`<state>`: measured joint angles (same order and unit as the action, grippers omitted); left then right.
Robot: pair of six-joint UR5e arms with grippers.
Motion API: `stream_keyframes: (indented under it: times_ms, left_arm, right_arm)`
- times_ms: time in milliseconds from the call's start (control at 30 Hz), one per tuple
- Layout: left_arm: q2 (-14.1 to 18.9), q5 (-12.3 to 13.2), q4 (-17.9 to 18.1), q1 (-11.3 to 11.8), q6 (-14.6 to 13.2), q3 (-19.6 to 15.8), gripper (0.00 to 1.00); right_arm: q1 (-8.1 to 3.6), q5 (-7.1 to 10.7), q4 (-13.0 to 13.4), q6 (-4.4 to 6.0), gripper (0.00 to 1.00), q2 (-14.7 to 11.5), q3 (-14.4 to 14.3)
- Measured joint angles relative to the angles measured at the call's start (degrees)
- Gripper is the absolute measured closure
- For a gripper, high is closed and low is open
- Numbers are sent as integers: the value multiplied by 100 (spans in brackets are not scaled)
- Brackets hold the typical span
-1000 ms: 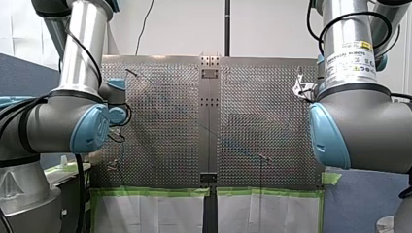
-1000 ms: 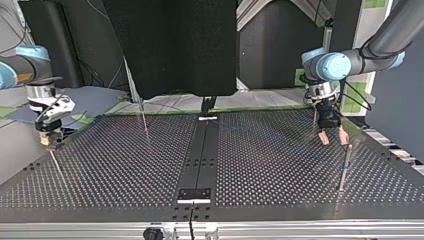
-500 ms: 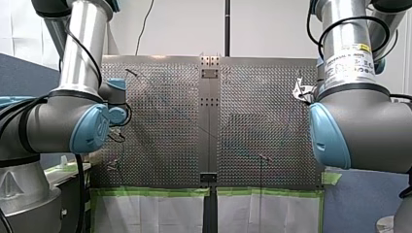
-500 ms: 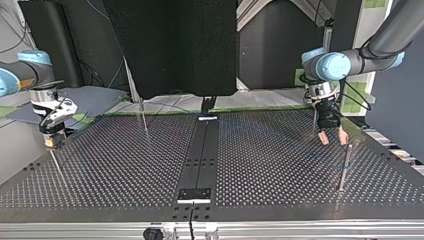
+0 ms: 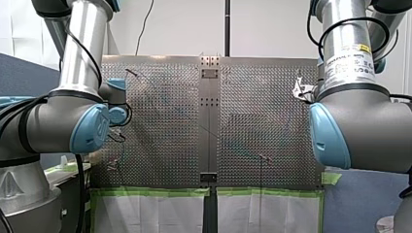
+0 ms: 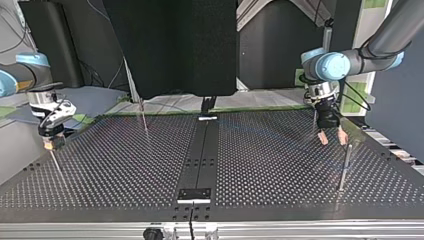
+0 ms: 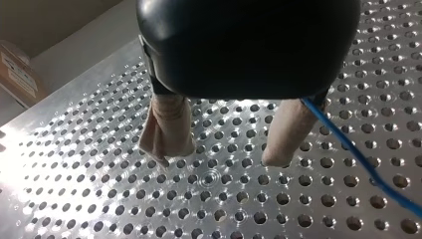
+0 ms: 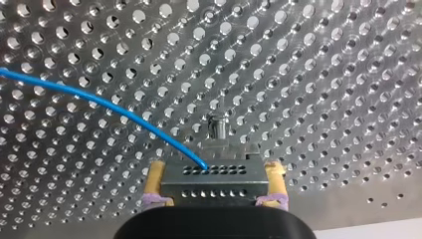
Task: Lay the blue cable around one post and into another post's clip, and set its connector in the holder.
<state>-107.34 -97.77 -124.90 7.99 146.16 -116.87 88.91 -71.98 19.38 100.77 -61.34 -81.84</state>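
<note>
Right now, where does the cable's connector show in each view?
Front view: hidden behind my right arm.
Top view: in my right hand at the view's left, too small to see.
Left wrist view: not in it.
Right wrist view: connector clamped between the fingers.
Shared landmark: the post under that hand, ahead of the connector in the right wrist view.

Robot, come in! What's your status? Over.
Left gripper jaws open, empty. Right gripper shut on connector, blue cable trailing. Small post just ahead.

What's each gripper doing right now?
Left gripper: open, empty; blue cable passes beside it.
Right gripper: shut on the connector.
</note>
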Motion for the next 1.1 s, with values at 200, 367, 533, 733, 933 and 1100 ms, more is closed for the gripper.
stream_keyframes:
  times_ms: [200,367,533,733,933,1100]
  left_arm:
    - [0,0,0,-4,0,-1,0]
    - [0,0,0,-9,0,-1,0]
    - [0,-10,-1,-17,-10,-1,0]
    - [0,-24,-8,-19,-25,-1,0]
    - [0,-26,-9,-19,-33,0,0]
    - [0,-26,-9,-19,-38,-2,0]
  right_arm:
    - [1,95,12,-196,100,1,6]
    - [-3,150,15,-430,100,4,6]
    - [-32,172,7,-646,100,9,6]
    - [-109,217,10,-721,100,11,-3]
    - [-143,332,23,-706,100,22,-1]
    - [-147,357,23,-696,100,36,1]
